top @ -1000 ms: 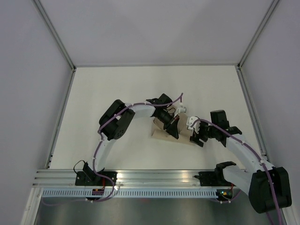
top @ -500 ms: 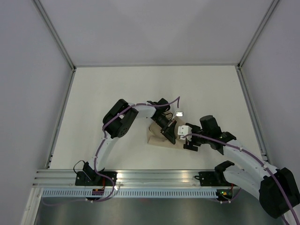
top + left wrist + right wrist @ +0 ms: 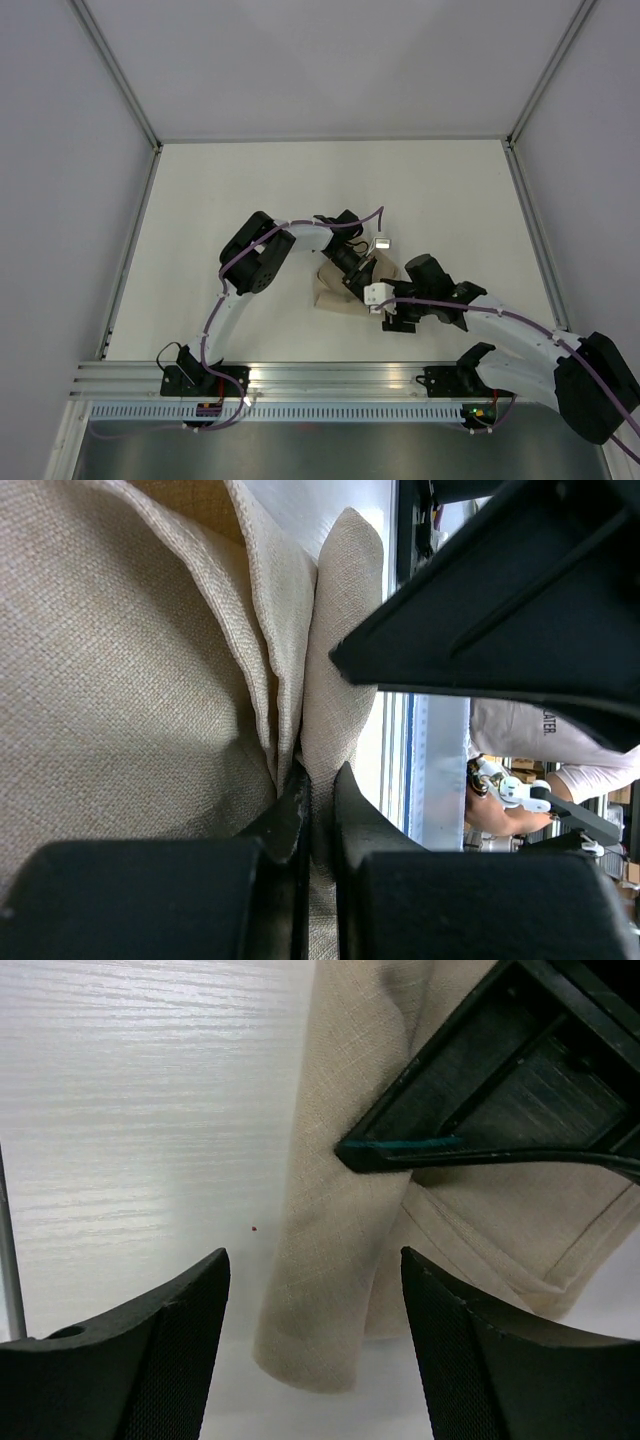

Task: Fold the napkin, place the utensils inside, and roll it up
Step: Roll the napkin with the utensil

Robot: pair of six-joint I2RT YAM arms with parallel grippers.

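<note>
My left end effector (image 3: 318, 780) is closed to a slit, its two black fingers pinching a standing fold of the napkin (image 3: 120, 680) between their tips. From the right wrist camera, that same end effector shows as a black wedge lying against the cloth.

My right end effector (image 3: 312, 1265) stands wide open and grips nothing. One finger is over bare table (image 3: 130, 1110) and the other over the cloth. The rounded end of a folded or rolled part of the napkin (image 3: 335, 1260) lies between them. I cannot tell whether either finger touches the fabric.

In the wrist view that rolled part runs lengthwise, straight away from the right end effector. From above, the napkin (image 3: 328, 290) is a bunched tan strip whose long axis seems to run left to right. It lies near the middle of the table (image 3: 230, 200), a little toward the arms. My left end effector is over its middle and the right one at its right end, and they hide only part of it.

Beyond the table edge, a white shirt (image 3: 520, 740) carries a line of print too small for me to read.
</note>
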